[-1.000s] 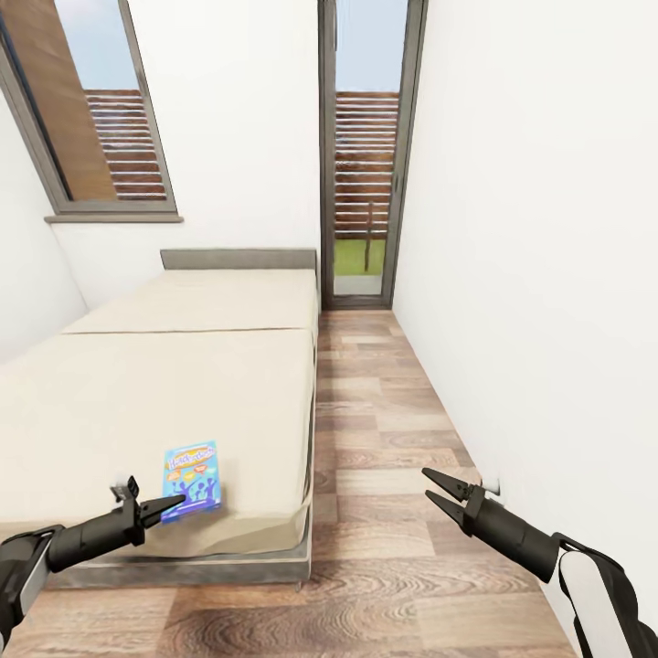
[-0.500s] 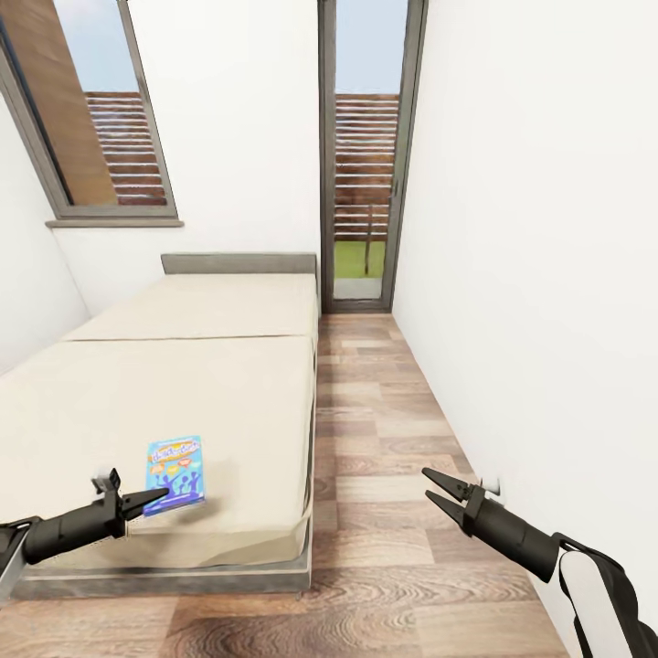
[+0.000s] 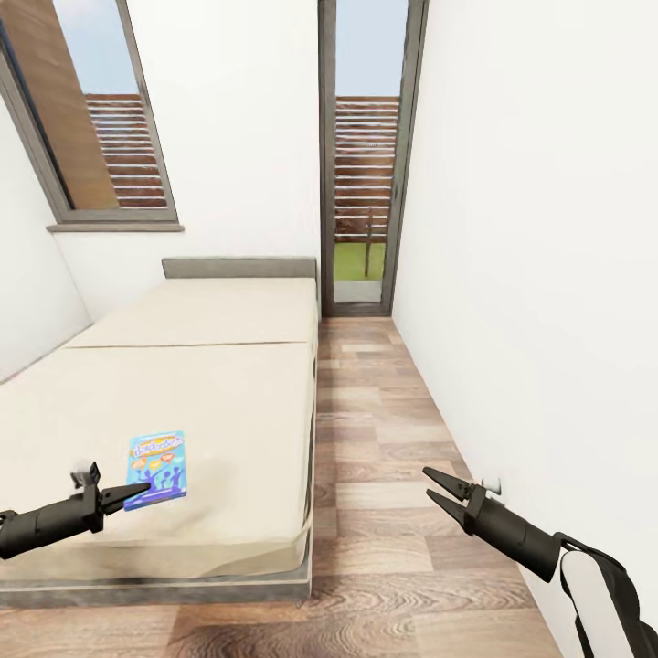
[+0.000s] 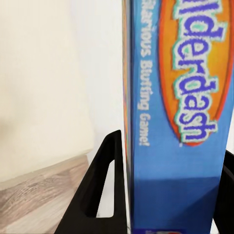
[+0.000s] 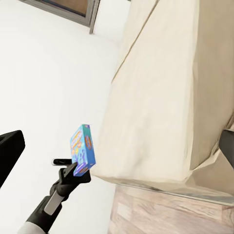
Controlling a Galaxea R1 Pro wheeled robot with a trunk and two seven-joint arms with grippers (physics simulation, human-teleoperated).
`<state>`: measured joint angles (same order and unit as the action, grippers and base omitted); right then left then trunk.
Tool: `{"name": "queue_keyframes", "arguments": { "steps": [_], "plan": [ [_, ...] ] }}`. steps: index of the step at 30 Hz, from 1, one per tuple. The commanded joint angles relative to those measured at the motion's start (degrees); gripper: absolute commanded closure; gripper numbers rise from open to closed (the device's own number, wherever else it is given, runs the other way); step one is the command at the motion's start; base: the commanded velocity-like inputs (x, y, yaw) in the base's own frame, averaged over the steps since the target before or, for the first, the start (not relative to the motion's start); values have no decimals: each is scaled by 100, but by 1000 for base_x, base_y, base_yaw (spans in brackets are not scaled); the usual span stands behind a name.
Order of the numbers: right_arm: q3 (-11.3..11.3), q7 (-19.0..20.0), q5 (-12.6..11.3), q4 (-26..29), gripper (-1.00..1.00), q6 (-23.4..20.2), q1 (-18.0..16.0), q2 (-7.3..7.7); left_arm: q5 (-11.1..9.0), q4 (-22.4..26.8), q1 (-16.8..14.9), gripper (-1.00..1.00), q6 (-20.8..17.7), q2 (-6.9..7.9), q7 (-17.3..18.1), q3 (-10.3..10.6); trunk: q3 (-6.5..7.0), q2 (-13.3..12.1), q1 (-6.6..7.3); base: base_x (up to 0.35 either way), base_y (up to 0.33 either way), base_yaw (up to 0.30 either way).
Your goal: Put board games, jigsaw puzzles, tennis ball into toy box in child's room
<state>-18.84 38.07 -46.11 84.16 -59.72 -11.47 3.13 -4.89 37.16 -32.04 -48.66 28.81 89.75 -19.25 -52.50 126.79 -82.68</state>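
A blue board game box [image 3: 155,468] with an orange label is held by its near edge in my left gripper [image 3: 128,496], over the near left part of the beige bed [image 3: 228,384]. The left wrist view shows the box [image 4: 180,122] standing between the two black fingers [image 4: 105,185], which are shut on it. From the right wrist view the box [image 5: 82,148] looks lifted off the mattress [image 5: 161,97], upright in the left gripper [image 5: 75,168]. My right gripper [image 3: 428,485] is open and empty over the wooden floor, right of the bed.
A strip of wooden floor [image 3: 375,429] runs between the bed and the white right wall [image 3: 530,274] to a glass door [image 3: 366,164]. A window [image 3: 100,119] sits up and to the left of the headboard [image 3: 239,267].
My left gripper has drawn back to the left with the board game box in it. The whole view has shifted a little, so the camera moved. The right arm holds its pose.
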Motion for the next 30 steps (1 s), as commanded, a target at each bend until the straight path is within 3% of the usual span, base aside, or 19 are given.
{"name": "queue_keyframes", "arguments": {
  "steps": [1, 12, 21, 30],
  "plan": [
    [-12, 49, 33, 2, -100, -28, -4, 0, 11, 1, -18, 100, -76, 31, 25, 4, 13, -39, 23, 0, 0, 0],
    [-2, 149, 146, 239, -100, -28, -4, -5, 25, -7, -151, 100, -115, 583, 25, 55, 210, -481, 265, -146, 0, 0],
    [-12, 192, 154, 286, -100, -18, -4, -5, 44, -26, -153, 100, -105, 716, 25, 49, 372, -842, 463, -23, 0, 26],
    [-15, 208, 155, 351, -100, -13, -4, -5, 61, -33, -153, 100, -92, 739, 25, 36, 534, -1203, 660, -1, 0, 255]
  ]
}}
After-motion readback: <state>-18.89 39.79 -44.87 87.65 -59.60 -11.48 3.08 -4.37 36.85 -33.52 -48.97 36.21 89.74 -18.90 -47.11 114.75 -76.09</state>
